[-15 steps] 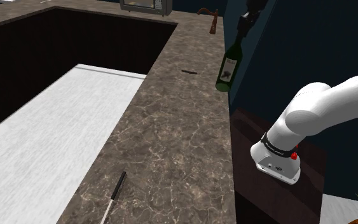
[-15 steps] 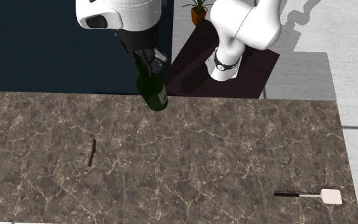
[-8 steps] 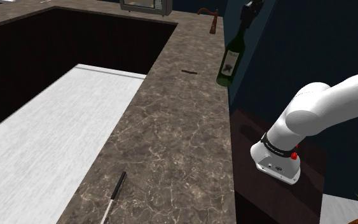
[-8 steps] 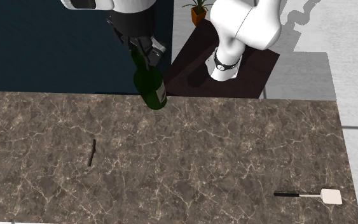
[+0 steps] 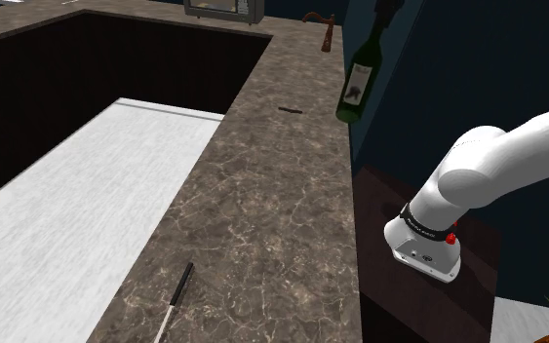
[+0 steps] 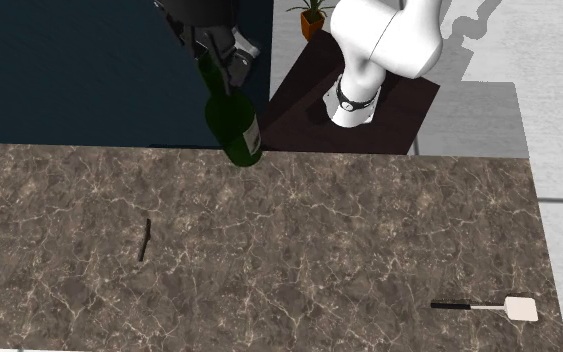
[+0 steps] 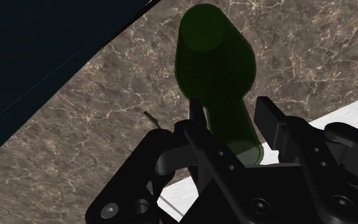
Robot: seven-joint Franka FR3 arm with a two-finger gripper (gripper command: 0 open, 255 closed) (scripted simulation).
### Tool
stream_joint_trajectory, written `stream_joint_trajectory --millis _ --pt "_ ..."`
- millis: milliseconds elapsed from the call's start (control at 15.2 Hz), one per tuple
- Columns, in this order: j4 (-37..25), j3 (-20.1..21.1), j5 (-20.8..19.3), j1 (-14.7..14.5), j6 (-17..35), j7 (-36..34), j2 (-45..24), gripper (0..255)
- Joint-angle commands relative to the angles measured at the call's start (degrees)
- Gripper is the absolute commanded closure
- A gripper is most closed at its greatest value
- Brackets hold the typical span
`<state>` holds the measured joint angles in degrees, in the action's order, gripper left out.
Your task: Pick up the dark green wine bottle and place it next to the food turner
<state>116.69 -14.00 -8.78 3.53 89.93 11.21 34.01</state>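
Observation:
A dark green wine bottle point(image 5: 357, 87) with a white label hangs tilted over the far right edge of the brown marble counter point(image 5: 262, 195). My gripper point(image 5: 387, 12) is shut on its neck. In the second exterior view the bottle point(image 6: 233, 125) hangs below the gripper point(image 6: 218, 58) at the counter's back edge. From the wrist, the bottle point(image 7: 217, 70) runs away from the gripper point(image 7: 233, 116), its neck clasped between both fingers point(image 7: 197, 119). The food turner point(image 6: 489, 306), black handle and white blade, lies flat at that view's lower right; its handle point(image 5: 176, 295) lies near the shoulder view's bottom edge.
A small dark stick point(image 6: 144, 240) lies on the counter, also far back point(image 5: 290, 109). A brown faucet-like piece point(image 5: 326, 29) stands beyond the bottle. A deep dark recess point(image 5: 87, 78) and a white surface point(image 5: 67, 224) lie left of the counter. The stand point(image 6: 369, 95) sits behind the counter.
The gripper has risen with the bottle in it. The bottle's base has come up off the counter and drifted slightly toward the second exterior view's left.

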Motion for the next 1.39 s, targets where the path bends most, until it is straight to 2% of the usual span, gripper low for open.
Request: stream_joint_trajectory --millis 0,1320 --pt "-2.3 0.1 0.2 -0.1 -1.5 0.2 -0.7 255" --pt "-26.5 -0.1 1.8 -1.0 -16.8 2.0 -9.8 255"
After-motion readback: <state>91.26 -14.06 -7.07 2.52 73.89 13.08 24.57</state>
